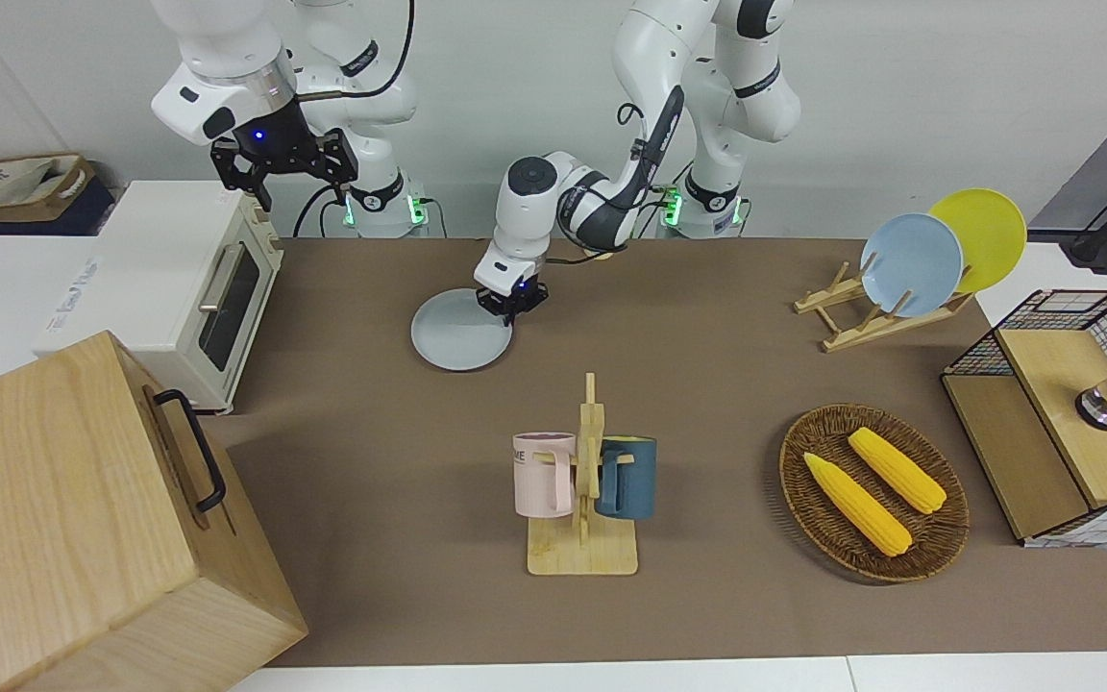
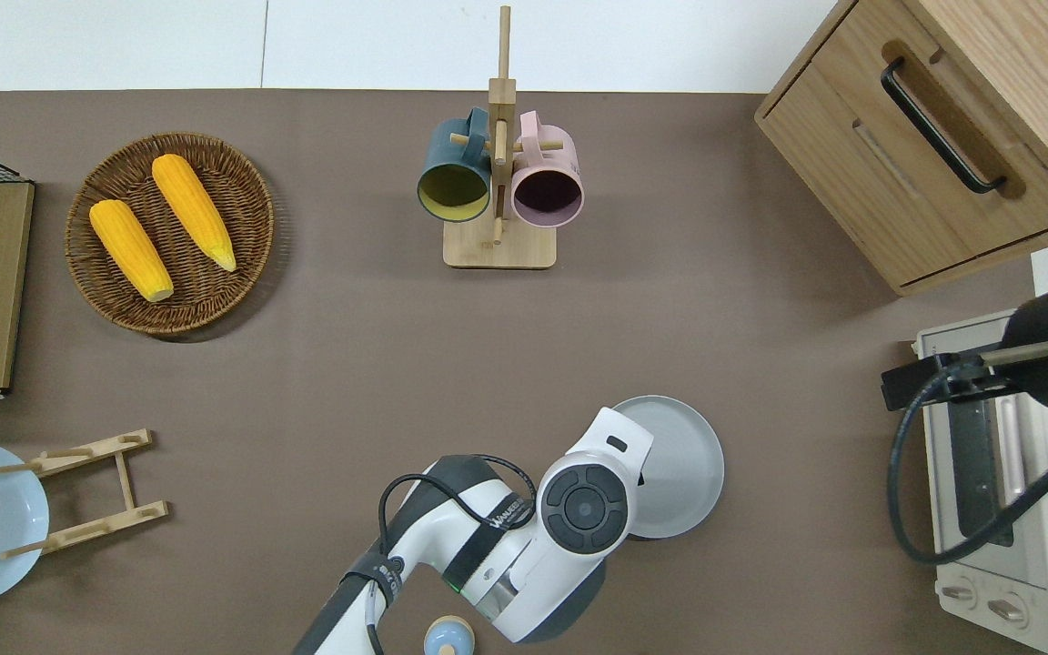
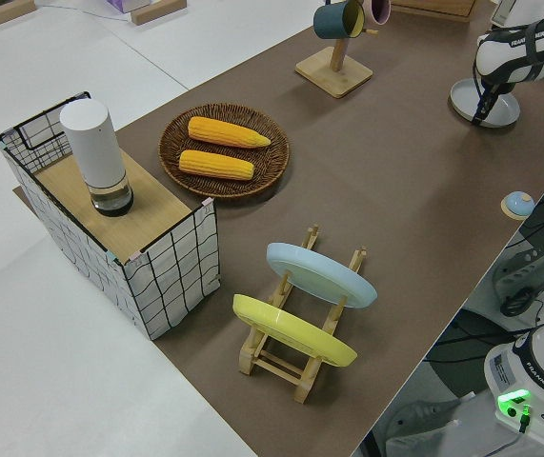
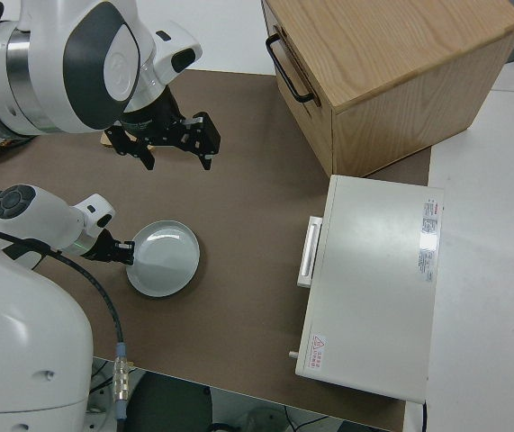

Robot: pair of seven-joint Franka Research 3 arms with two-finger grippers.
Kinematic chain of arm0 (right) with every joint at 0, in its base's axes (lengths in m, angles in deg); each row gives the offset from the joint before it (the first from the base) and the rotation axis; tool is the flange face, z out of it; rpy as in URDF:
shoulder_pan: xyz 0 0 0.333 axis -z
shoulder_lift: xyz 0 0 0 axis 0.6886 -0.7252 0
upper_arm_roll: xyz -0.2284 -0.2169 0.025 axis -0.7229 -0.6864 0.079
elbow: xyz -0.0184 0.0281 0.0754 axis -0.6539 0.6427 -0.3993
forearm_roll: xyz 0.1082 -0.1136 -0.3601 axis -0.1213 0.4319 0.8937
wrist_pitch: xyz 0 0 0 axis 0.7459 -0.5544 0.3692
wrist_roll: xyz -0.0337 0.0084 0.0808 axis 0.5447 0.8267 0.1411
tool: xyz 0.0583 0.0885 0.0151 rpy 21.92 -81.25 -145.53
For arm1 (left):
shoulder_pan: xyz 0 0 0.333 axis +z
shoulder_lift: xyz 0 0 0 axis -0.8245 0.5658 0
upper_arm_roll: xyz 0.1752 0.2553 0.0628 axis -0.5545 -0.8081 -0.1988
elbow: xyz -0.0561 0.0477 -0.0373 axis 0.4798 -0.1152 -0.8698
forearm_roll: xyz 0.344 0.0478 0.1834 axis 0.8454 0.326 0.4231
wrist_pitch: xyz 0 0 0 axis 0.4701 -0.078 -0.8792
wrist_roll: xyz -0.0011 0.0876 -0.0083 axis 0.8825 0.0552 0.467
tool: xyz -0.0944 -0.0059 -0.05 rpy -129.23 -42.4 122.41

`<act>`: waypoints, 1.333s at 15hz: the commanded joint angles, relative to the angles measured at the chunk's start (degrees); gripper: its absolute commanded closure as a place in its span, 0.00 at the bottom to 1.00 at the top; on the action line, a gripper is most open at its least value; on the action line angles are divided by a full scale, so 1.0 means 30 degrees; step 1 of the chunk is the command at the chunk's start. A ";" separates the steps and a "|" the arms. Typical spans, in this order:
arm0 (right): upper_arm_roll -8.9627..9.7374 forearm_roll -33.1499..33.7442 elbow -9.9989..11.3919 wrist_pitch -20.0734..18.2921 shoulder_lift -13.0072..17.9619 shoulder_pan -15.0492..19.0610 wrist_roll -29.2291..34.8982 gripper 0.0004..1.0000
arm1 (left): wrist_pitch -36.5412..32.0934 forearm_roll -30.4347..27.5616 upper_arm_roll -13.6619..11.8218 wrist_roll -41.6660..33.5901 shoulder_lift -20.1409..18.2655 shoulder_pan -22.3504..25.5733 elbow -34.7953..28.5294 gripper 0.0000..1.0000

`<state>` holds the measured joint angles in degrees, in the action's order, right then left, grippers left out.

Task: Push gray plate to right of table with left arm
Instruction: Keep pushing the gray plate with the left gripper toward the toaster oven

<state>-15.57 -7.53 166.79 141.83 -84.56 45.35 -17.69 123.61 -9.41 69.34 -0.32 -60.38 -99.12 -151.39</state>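
Note:
The gray plate (image 1: 457, 336) (image 2: 683, 455) (image 4: 162, 261) lies flat on the brown table (image 1: 707, 384), nearer to the robots than the mug rack and a gap away from the toaster oven. My left gripper (image 1: 511, 306) (image 4: 121, 252) is down at table level, shut, touching the plate's rim on the side toward the left arm's end. In the overhead view the left arm's wrist (image 2: 588, 500) hides the gripper and part of the plate. The right arm is parked with its gripper (image 1: 296, 183) (image 4: 174, 148) open and holding nothing.
A white toaster oven (image 1: 179, 288) and a wooden cabinet (image 1: 83, 519) stand at the right arm's end. A mug rack (image 1: 587, 481) holds two mugs mid-table. A corn basket (image 1: 871, 490), a plate rack (image 1: 861, 322) and a wire shelf (image 1: 1063, 423) fill the left arm's end.

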 commanded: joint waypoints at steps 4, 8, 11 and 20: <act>0.0307 -0.0082 -0.0178 -0.0298 0.0047 0.0385 0.0221 0.02 | -0.0072 0.0506 -0.0265 0.0593 0.1157 -0.0357 0.1027 0.99; 0.0307 -0.0082 -0.0178 -0.0298 0.0047 0.0385 0.0221 0.02 | -0.0365 0.0506 -0.0441 0.0272 0.0835 -0.0151 0.1027 0.38; 0.0307 -0.0082 -0.0178 -0.0298 0.0047 0.0356 0.0221 0.02 | -0.1008 0.0477 -0.0529 -0.0402 0.0513 -0.0122 0.1027 0.07; 0.0307 -0.0082 -0.0178 -0.0298 0.0047 0.0385 0.0250 0.02 | -0.2620 0.0477 -0.0500 -0.2072 -0.0307 0.0901 0.0910 0.01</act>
<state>-15.57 -7.53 166.79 141.83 -84.56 45.35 -17.69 118.95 -8.86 67.64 -4.00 -59.41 -98.76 -148.43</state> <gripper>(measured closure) 0.013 0.004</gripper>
